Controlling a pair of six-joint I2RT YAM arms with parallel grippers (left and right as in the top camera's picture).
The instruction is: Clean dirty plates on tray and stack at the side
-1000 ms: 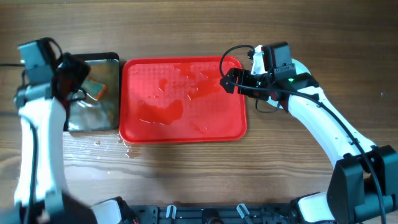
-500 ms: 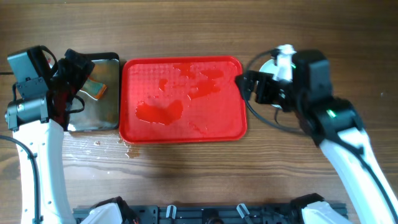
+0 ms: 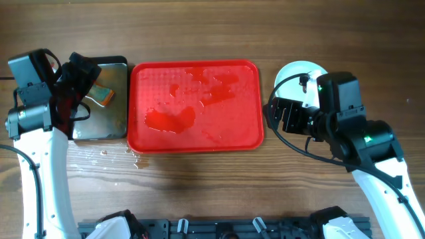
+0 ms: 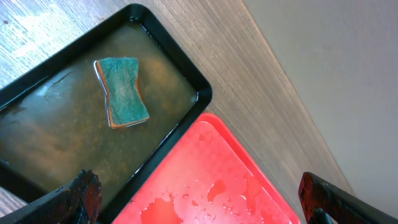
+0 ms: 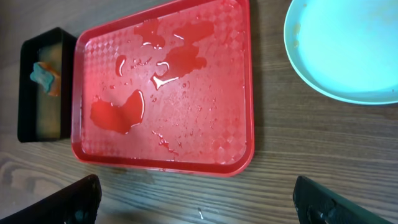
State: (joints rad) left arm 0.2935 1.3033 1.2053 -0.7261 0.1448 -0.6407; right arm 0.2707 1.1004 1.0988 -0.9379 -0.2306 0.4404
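The red tray (image 3: 196,106) lies mid-table, wet with puddles and with no plates on it. One pale mint plate (image 3: 297,72) rests on the wood right of the tray, partly hidden by my right arm; in the right wrist view the plate (image 5: 348,50) sits at the top right. My right gripper (image 3: 282,116) hangs open and holds nothing, just off the tray's right edge, its fingertips (image 5: 81,199) wide apart over bare wood. My left gripper (image 3: 73,93) hovers open over the black tray, nothing between its fingers (image 4: 84,196).
A black metal tray (image 3: 116,126) of murky water stands left of the red tray, touching it. A green and orange sponge (image 4: 122,92) lies in it. Water drops spot the wood by the red tray's front left corner (image 3: 133,156).
My right arm drew back from the tray's right edge toward the near side, uncovering the plate. My left arm shifted, opened its jaws over the black tray and now holds still.
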